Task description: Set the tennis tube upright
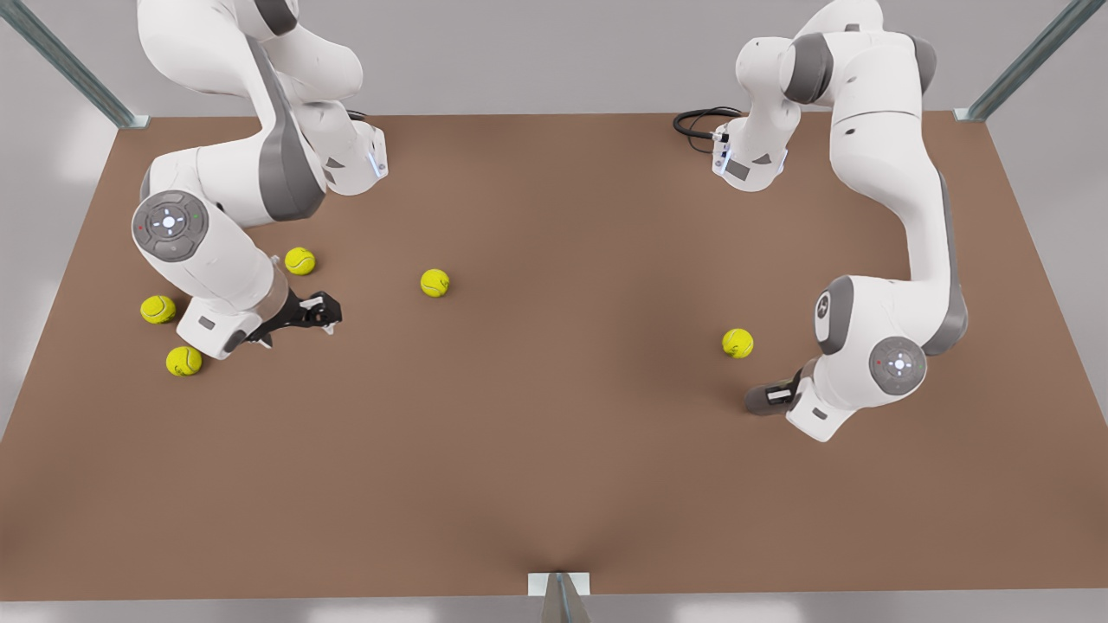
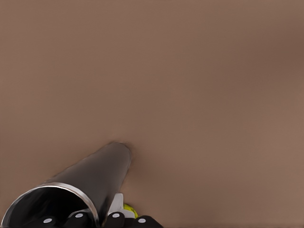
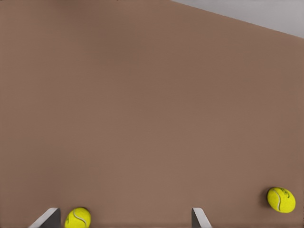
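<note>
L tool (image 2: 96,219): closed on the rimmed wall of the tennis tube (image 2: 99,173), by the look of it one finger inside the mouth and one outside. It sits at the front view's right, low over the bench (image 1: 554,484).
Tube: open end up at the tool, far end down on the bench. It stands steeply, but I can't tell if it is plumb.
Why held so: prob. a rim grip lets the closed end act as pivot while the top swings over it.
R tool (image 1: 322,313): fingers wide apart, nothing held. It is at the front view's left and waits.
Nearest ball (image 1: 737,343): near the tube, apart from it. A foot that slides could nudge it.
Other balls: one toward mid-bench (image 1: 434,282), three round the R arm (image 1: 299,260) (image 1: 157,309) (image 1: 183,361), all well apart from the tube.
Room: bare bench toward centre and the near edge. Tube is well in from every edge.
Next, est.: bring it plumb, then let go slowly.
</note>
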Robot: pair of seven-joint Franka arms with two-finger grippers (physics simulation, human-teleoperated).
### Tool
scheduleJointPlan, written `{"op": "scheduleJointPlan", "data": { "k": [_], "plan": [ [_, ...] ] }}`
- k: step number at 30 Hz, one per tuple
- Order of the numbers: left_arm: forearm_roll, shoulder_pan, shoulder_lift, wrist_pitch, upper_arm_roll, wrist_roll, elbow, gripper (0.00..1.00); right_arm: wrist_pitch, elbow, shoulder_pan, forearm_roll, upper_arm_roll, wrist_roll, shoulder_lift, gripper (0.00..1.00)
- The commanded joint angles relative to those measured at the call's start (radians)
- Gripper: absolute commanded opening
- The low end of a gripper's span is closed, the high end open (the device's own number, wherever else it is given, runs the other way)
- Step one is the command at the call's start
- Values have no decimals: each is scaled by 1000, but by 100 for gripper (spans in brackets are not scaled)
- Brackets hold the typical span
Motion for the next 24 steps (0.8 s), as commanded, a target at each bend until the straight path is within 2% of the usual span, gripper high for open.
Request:
{"op": "scheduleJointPlan", "data": {
  "k": [1,24],
  "plan": [
    [0,0,0,0,0,0,0,100,0,0,-2,0,0,0,0,100],
    [40,-5,-57,-66,0,-62,8,100,-6,32,4,0,0,-3,0,100]
  ]
}}
